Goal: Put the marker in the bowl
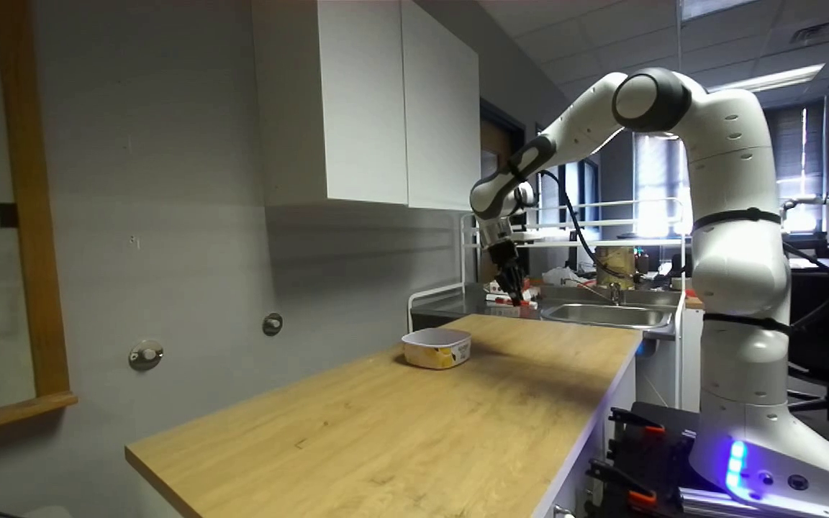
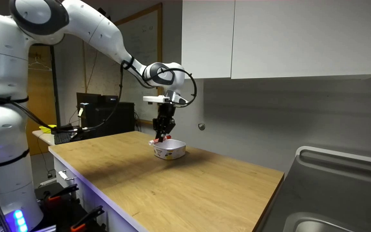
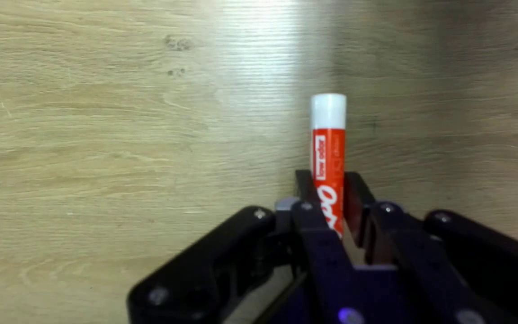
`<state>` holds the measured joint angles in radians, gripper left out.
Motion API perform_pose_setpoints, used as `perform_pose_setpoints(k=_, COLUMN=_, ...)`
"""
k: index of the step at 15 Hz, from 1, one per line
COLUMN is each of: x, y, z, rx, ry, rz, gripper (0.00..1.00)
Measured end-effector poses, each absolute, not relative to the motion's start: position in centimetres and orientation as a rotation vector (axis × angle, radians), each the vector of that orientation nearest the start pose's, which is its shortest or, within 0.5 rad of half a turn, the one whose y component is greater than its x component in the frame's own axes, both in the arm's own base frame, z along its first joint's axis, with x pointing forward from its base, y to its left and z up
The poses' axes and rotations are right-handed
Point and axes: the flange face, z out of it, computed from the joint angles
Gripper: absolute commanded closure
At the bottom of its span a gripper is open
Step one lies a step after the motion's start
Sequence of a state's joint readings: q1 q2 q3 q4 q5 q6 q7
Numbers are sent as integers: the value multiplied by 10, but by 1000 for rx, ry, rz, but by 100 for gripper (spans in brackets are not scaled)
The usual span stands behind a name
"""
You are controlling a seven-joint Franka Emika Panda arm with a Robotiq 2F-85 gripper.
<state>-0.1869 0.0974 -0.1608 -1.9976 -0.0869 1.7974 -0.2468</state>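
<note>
Gripper [image 3: 331, 181]: holding the marker [image 3: 328, 153], its two fingers pressing on either side of the barrel; it is hanging above the table [image 2: 204, 187] without touching it.

Marker: lying crosswise in the gripper, both ends sticking out past the fingers; in the wrist view its white end is pointing ahead of the gripper, and no part of it is touching the table below.

Bowl [image 2: 172, 155]: standing on the table, lower than the fingertips and near them. In an exterior view the fingertips are lining up with its rim, while in an exterior view the bowl [image 1: 436, 357] is showing apart from them, and the wrist view is showing no bowl at all. The gripper is thus most likely hanging beside the bowl, not over it.

Table: spreading beneath the gripper and filling the wrist view around the marker.

Marker pick-up: looking finished, judging by the grip; this is probably putting the task somewhere past its middle.

Bowl drop: not yet happening. What is remaining, by judgement, is a sideways carry from here to the bowl, a centring of the gripper over the opening so that neither marker end is catching the rim, a lowering, and a letting go.
</note>
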Motion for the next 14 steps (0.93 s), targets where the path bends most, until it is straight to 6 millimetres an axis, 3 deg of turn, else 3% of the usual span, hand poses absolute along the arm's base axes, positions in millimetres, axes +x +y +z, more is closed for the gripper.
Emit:
perform_pose_setpoints(k=4, x=521, y=-109, z=424, rx=-3152, ry=86, rz=468, gripper=95)
perform_pose_setpoints(k=8, x=536, y=-37, z=442, rx=-3224, ry=30, rz=489, gripper=95)
perform_pose_setpoints(k=11, x=553, y=-4, z=452, rx=-3265, ry=-25, rz=521, gripper=95)
perform_pose_setpoints(k=14, x=579, y=10, z=460, rx=-3287, ry=-61, rz=570, gripper=95)
